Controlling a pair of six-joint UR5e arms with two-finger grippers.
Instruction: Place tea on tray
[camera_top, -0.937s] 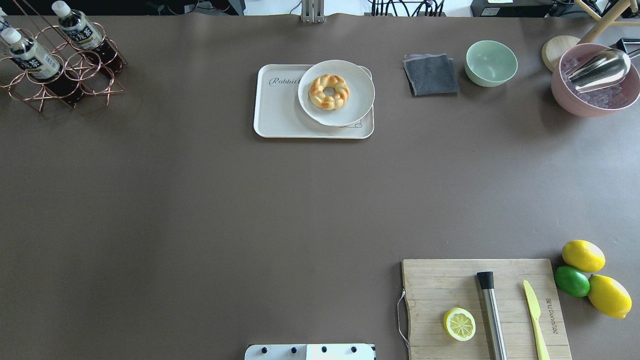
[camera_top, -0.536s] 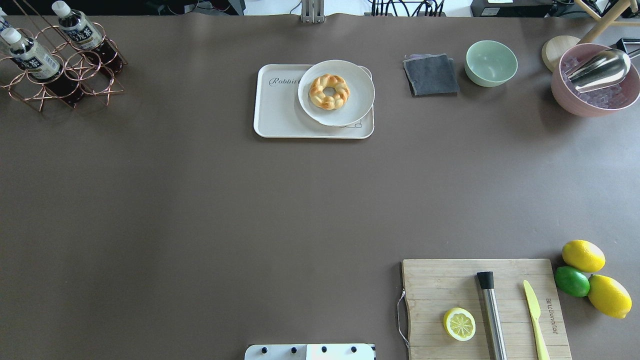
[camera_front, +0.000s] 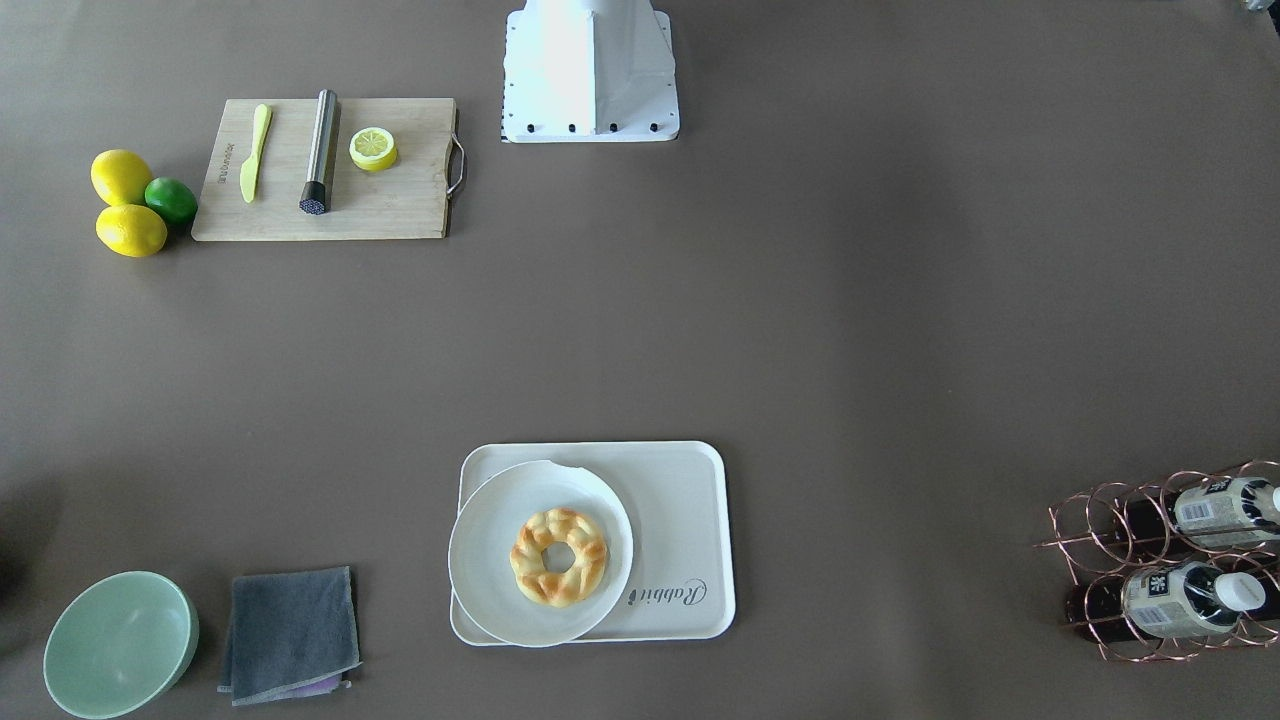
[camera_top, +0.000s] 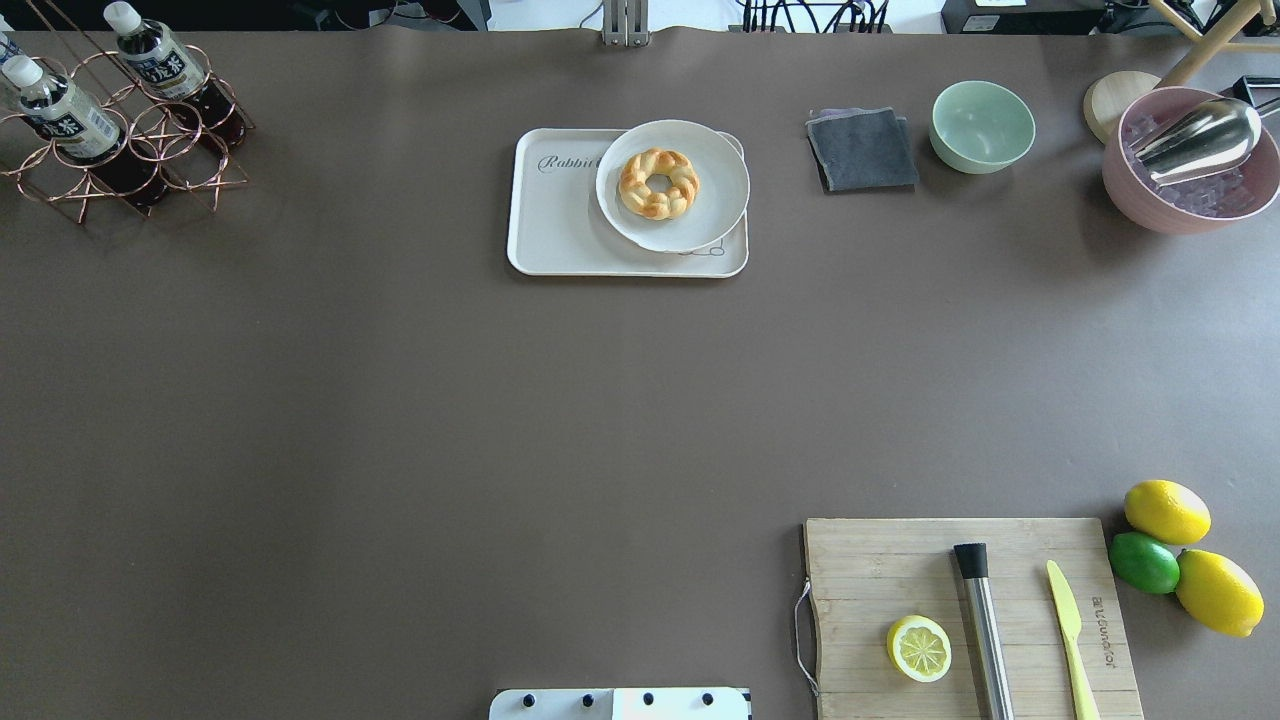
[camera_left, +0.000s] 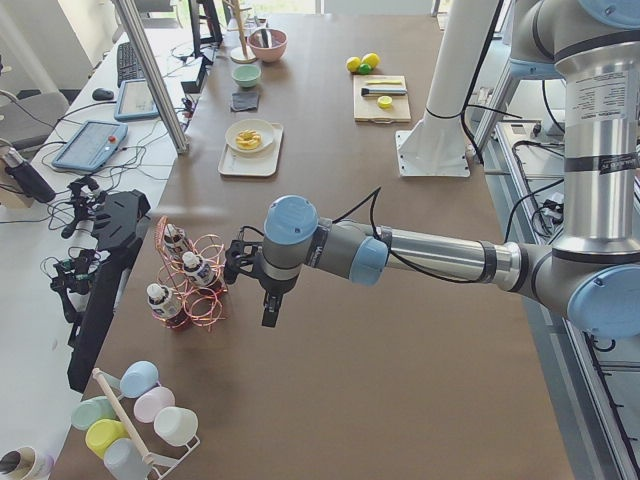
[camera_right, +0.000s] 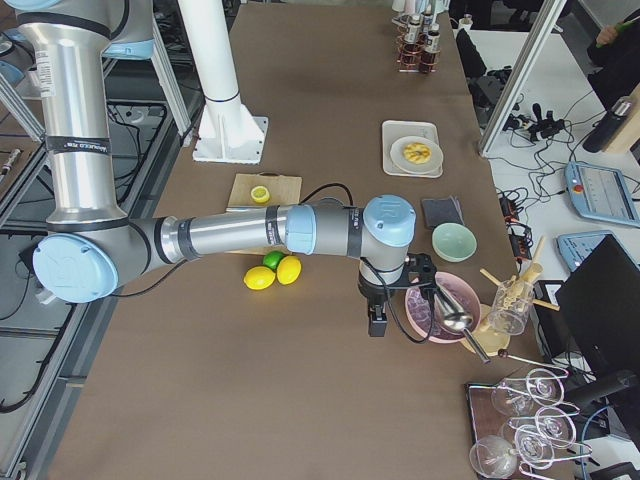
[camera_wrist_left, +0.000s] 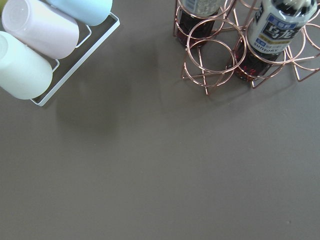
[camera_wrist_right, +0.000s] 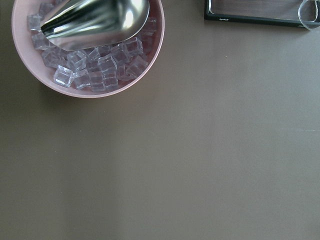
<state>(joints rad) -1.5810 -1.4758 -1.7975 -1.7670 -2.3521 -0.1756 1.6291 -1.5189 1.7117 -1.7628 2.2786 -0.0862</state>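
Tea bottles with white caps lie in a copper wire rack at the table's far left corner. They also show in the front view and the left wrist view. The cream "Rabbit" tray lies at the far middle, with a round white plate and a braided doughnut on its right part. My left gripper hangs near the rack and shows only in the left side view. My right gripper hangs beside the pink ice bowl and shows only in the right side view. I cannot tell whether either is open or shut.
A grey cloth, a green bowl and a pink bowl of ice with a metal scoop stand at the far right. A cutting board with a lemon half, a muddler and a knife lies near right, with lemons and a lime beside it. Pastel cups lie left of the rack.
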